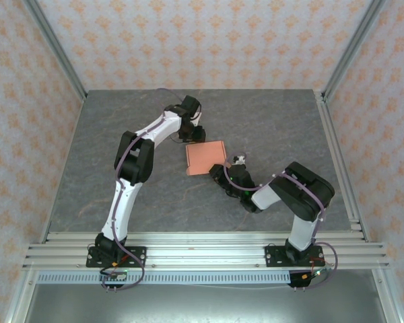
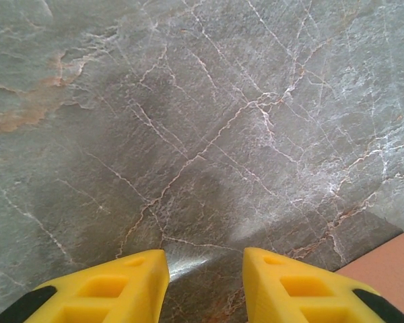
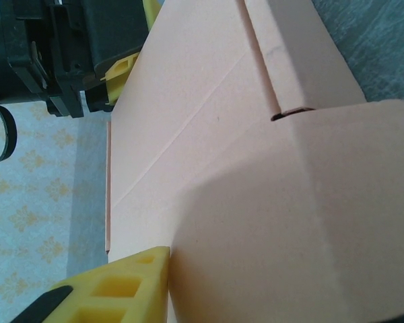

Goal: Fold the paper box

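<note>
Paper box point(image 1: 206, 159), a mostly flat salmon sheet near the table's middle, looks almost square and slightly askew, with no clear long axis. Your right end effector point(image 1: 223, 172) sits at its near right corner, where a flap stands raised; its grip is part open, not clenched. Your left end effector point(image 2: 205, 282) hangs released over bare table by the far left corner, so an early flap fold seems in hand, and next that flap needs creasing inward.

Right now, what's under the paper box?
Grey table shows all round the box; the patch directly beneath is covered by the cardboard, so nothing there can be checked.
</note>
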Robot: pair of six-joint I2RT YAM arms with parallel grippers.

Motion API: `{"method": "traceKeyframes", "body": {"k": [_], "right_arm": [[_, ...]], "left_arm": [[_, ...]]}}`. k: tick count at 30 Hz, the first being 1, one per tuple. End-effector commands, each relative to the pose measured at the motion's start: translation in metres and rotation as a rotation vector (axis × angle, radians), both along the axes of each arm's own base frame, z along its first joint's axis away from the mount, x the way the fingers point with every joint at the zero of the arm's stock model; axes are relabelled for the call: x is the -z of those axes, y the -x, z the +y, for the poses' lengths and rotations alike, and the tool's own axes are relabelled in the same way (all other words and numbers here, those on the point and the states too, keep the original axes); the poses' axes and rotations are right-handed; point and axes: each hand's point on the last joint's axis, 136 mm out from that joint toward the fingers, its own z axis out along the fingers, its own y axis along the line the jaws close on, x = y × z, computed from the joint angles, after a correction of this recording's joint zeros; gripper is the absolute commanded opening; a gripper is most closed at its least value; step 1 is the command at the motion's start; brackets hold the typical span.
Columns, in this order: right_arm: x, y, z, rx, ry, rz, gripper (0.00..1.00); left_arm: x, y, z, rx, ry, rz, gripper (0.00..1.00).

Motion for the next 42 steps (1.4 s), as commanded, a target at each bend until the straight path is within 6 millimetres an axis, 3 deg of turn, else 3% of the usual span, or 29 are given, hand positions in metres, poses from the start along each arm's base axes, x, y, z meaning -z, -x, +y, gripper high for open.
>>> {"method": "traceKeyframes", "body": {"k": [1, 11, 22, 25, 28, 32, 36, 39, 42], "right_arm": [[0.005, 0.003, -0.007, 0.011, 0.015, -0.007, 0.34], [-0.007, 0.011, -0.004, -0.026, 0.020, -0.038, 0.35], [-0.017, 0.014, -0.003, -0.035, 0.008, -0.055, 0.32], [-0.013, 0.014, -0.005, -0.030, 0.019, -0.048, 0.27], [-0.010, 0.015, -0.006, -0.026, 0.027, -0.045, 0.21], [-0.015, 0.015, -0.004, -0.043, 0.030, -0.061, 0.08], [-0.030, 0.015, -0.002, -0.072, 0.066, -0.089, 0.07], [-0.037, 0.015, -0.007, -0.068, 0.108, -0.099, 0.07], [-0.032, 0.015, -0.014, -0.054, 0.128, -0.088, 0.07]], "left_arm": [[0.039, 0.042, 0.009, 0.026, -0.074, 0.168, 0.36], [0.038, 0.041, 0.010, 0.022, -0.078, 0.169, 0.35], [0.036, 0.042, 0.008, 0.023, -0.066, 0.169, 0.34], [0.029, 0.041, 0.006, 0.024, -0.049, 0.152, 0.34], [0.015, 0.040, 0.007, 0.023, -0.041, 0.118, 0.46], [-0.012, 0.039, 0.008, 0.028, -0.034, 0.068, 0.51], [-0.033, 0.041, 0.008, 0.020, 0.002, 0.028, 0.57], [-0.037, 0.048, 0.008, 0.022, 0.072, 0.051, 0.64], [-0.032, 0.061, 0.013, 0.011, 0.120, 0.086, 0.65]]}}
